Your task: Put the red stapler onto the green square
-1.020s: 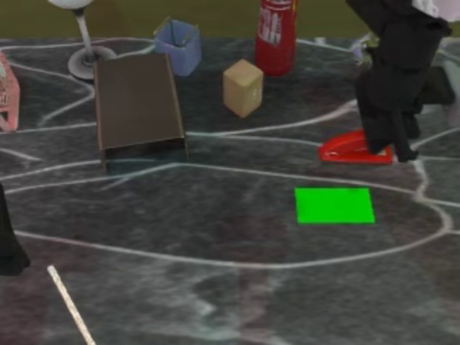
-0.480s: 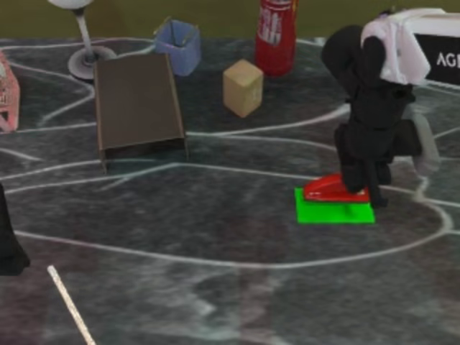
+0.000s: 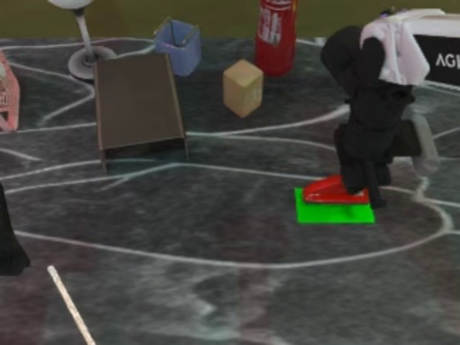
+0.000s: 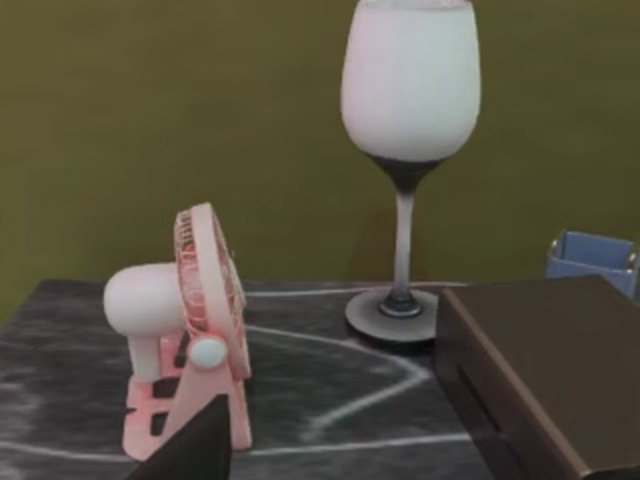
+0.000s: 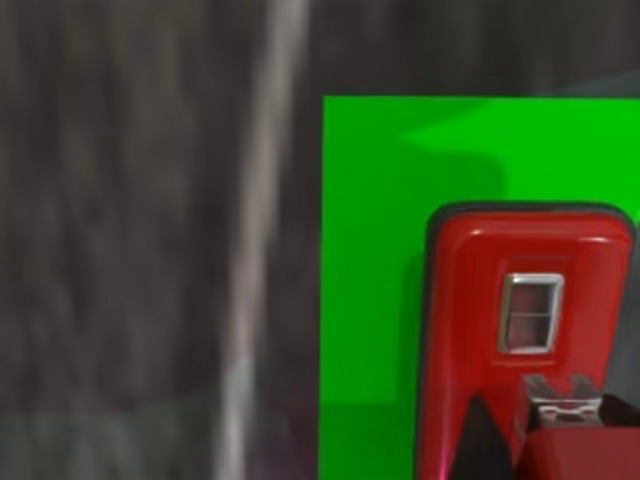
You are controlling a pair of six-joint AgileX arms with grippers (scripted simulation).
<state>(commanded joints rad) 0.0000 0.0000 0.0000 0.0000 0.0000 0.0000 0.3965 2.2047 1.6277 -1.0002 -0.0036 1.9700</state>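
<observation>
The red stapler (image 3: 330, 190) lies low over the back edge of the green square (image 3: 334, 210); whether it touches the square I cannot tell. My right gripper (image 3: 363, 192) reaches down from the back right and is shut on the stapler's right end. In the right wrist view the red stapler (image 5: 525, 330) covers part of the green square (image 5: 370, 280), and a dark fingertip (image 5: 482, 445) presses against its side. My left gripper (image 3: 8, 248) is parked at the table's left edge, open, with one finger (image 4: 195, 450) showing in the left wrist view.
A flat brown box (image 3: 136, 100) sits at the back left, with a tan box (image 3: 242, 87), a tall red cylinder (image 3: 277, 36) and a blue container (image 3: 178, 44) along the back. A wine glass (image 3: 85, 43) and pink fan (image 3: 6, 93) stand far left. A white stick (image 3: 70, 305) lies front left.
The right gripper carried the red stapler from the back right toward the front and left, over the green square. In the last half second it has barely moved. The left arm stayed still.
</observation>
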